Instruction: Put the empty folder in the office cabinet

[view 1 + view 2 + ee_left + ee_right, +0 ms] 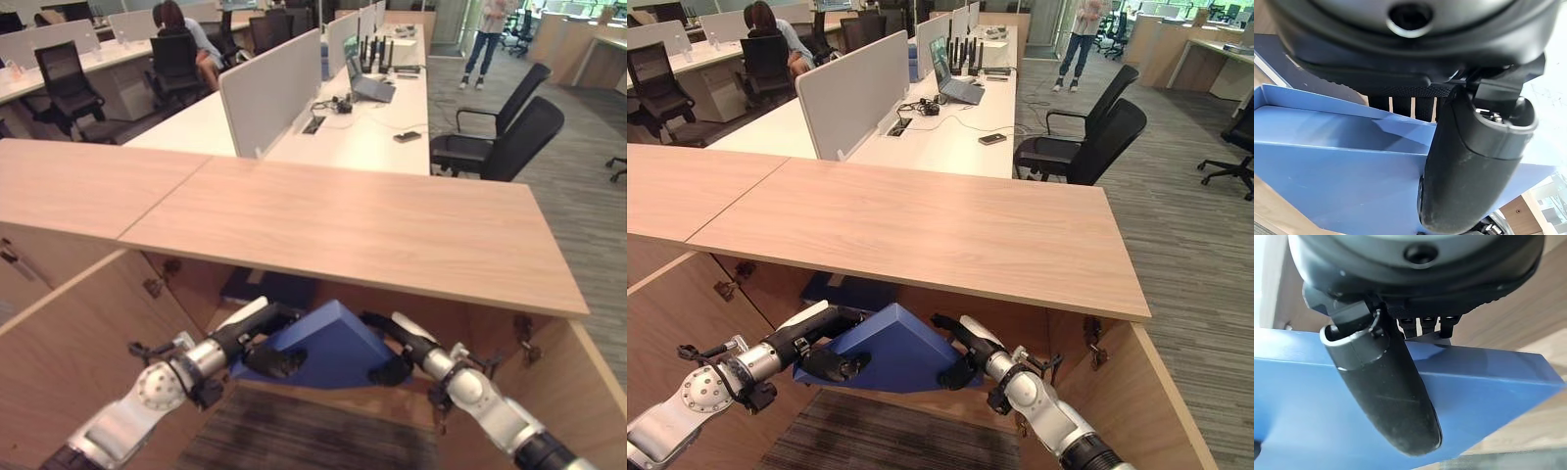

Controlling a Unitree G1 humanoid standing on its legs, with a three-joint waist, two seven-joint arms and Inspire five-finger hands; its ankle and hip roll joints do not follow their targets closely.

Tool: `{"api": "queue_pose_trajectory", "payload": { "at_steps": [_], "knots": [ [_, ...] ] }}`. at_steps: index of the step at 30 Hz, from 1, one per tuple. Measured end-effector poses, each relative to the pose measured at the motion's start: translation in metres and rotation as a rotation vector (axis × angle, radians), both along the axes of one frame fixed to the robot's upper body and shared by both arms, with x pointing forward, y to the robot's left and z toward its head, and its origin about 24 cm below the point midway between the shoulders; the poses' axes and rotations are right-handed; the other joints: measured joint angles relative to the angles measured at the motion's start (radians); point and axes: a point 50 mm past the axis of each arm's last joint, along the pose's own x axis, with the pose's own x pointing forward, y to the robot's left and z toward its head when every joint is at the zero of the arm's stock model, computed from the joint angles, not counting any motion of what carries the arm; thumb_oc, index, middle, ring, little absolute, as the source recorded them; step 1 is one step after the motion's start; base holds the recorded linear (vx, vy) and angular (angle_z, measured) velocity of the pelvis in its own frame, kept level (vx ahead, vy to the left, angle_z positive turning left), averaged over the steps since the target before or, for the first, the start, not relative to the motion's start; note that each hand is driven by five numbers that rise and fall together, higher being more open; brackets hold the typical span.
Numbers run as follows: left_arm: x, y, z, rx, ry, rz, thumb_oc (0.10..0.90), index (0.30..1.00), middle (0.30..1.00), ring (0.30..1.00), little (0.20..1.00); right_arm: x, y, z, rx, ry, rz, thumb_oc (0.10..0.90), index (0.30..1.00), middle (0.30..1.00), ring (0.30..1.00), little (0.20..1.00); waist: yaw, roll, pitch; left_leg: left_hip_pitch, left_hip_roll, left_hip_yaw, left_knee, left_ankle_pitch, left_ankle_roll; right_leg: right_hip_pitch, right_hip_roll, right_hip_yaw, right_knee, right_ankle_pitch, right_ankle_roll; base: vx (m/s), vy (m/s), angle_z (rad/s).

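Observation:
A blue folder (pixel 328 343), rectangular and empty, hangs tilted in the open front of the wooden office cabinet (pixel 343 225), just below its top. My left hand (pixel 250 333) grips its left side, with the thumb (pixel 1469 166) lying on the blue face and the fingers behind the edge. On the right side my right hand (pixel 402 343) is closing on it the same way, still mostly open. The folder's front part still sticks out of the cabinet.
Both cabinet doors stand open, one at the left (pixel 88 343) and one at the right (pixel 578 392). A darker blue folder (pixel 269 287) lies inside at the back. Beyond the top are desks (pixel 362 127), black chairs (pixel 500 137), a seated person and a standing person.

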Motion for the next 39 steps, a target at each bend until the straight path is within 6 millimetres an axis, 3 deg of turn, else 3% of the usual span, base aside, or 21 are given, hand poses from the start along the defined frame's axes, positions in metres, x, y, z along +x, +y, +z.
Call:
{"api": "queue_pose_trajectory", "payload": {
  "at_steps": [7,20,21,22,23,27,34,36,39],
  "knots": [
    [0.000,-0.004,-0.001,-0.015,0.003,-0.009,0.400,0.300,0.300,0.300,0.300,-0.016,-0.002,-0.025,0.018,0.169,-0.011,0.400,0.300,0.300,0.300,0.300,0.001,0.000,-0.001,0.001,0.000,-0.001,0.000,0.001,0.000,0.002,0.000,-0.001,0.000,0.000,0.000,0.00,0.000,0.00],
    [0.001,-0.007,-0.008,-0.030,0.032,-0.001,0.400,0.300,0.300,0.300,0.300,-0.026,-0.002,-0.039,0.077,0.290,-0.015,0.400,0.300,0.300,0.300,0.300,0.004,-0.001,-0.003,0.001,0.001,-0.003,-0.003,0.007,-0.003,0.002,0.000,-0.003,0.000,0.004,-0.002,0.00,0.000,0.00],
    [0.001,-0.007,-0.008,-0.029,0.038,-0.003,0.483,0.425,0.425,0.425,0.425,-0.026,-0.002,-0.040,0.077,0.296,-0.014,0.400,0.300,0.300,0.300,0.300,0.004,-0.002,-0.004,0.001,0.001,-0.003,-0.003,0.007,-0.003,0.002,0.000,-0.003,0.000,0.004,-0.002,0.00,0.000,0.00],
    [0.001,-0.006,-0.010,-0.029,0.044,-0.002,0.684,0.726,0.726,0.726,0.726,-0.027,-0.001,-0.041,0.075,0.302,-0.011,0.400,0.300,0.300,0.300,0.300,0.004,-0.003,-0.006,0.001,0.001,-0.003,-0.003,0.007,-0.003,0.002,0.000,-0.003,0.000,0.004,-0.003,0.00,0.000,0.00],
    [0.000,-0.006,-0.012,-0.029,0.055,0.000,0.800,0.900,0.900,0.900,0.900,-0.029,-0.001,-0.043,0.074,0.312,-0.009,0.400,0.300,0.300,0.300,0.300,0.004,-0.004,-0.011,0.000,0.001,-0.003,-0.004,0.007,-0.003,0.001,0.000,-0.004,0.000,0.004,-0.003,0.00,0.000,0.00],
    [-0.001,-0.008,-0.023,-0.059,0.084,0.023,0.800,0.900,0.900,0.900,0.900,-0.037,-0.002,-0.055,0.089,0.397,-0.023,0.400,0.300,0.300,0.300,0.300,0.005,-0.008,-0.032,-0.002,0.000,-0.003,-0.004,0.006,-0.003,0.000,-0.001,-0.004,0.000,0.004,-0.002,0.00,0.000,0.00],
    [-0.006,-0.025,-0.041,-0.427,0.165,0.141,0.800,0.900,0.900,0.900,0.900,-0.077,0.004,-0.081,0.162,0.613,-0.028,0.400,0.300,0.300,0.300,0.300,0.007,0.003,-0.039,-0.008,0.002,-0.006,-0.004,0.005,-0.005,-0.004,0.000,-0.006,0.000,0.004,-0.002,0.00,-0.005,0.00],
    [-0.012,-0.019,-0.054,-0.533,0.234,0.216,0.800,0.900,0.900,0.900,0.900,-0.090,0.005,-0.086,0.185,0.654,-0.046,0.400,0.300,0.300,0.300,0.300,-0.002,0.018,-0.045,-0.015,0.001,-0.006,-0.004,0.004,-0.005,-0.011,-0.002,-0.006,0.000,0.004,-0.002,0.01,-0.018,-0.01],
    [-0.018,-0.010,-0.082,-0.713,0.321,0.378,0.800,0.900,0.900,0.900,0.900,-0.093,-0.005,-0.088,0.177,0.656,-0.086,0.400,0.300,0.300,0.300,0.300,-0.003,0.038,-0.054,-0.024,0.001,-0.006,-0.004,0.005,-0.005,-0.021,-0.005,-0.007,0.000,0.001,0.004,0.01,-0.021,0.00]
  ]
}}
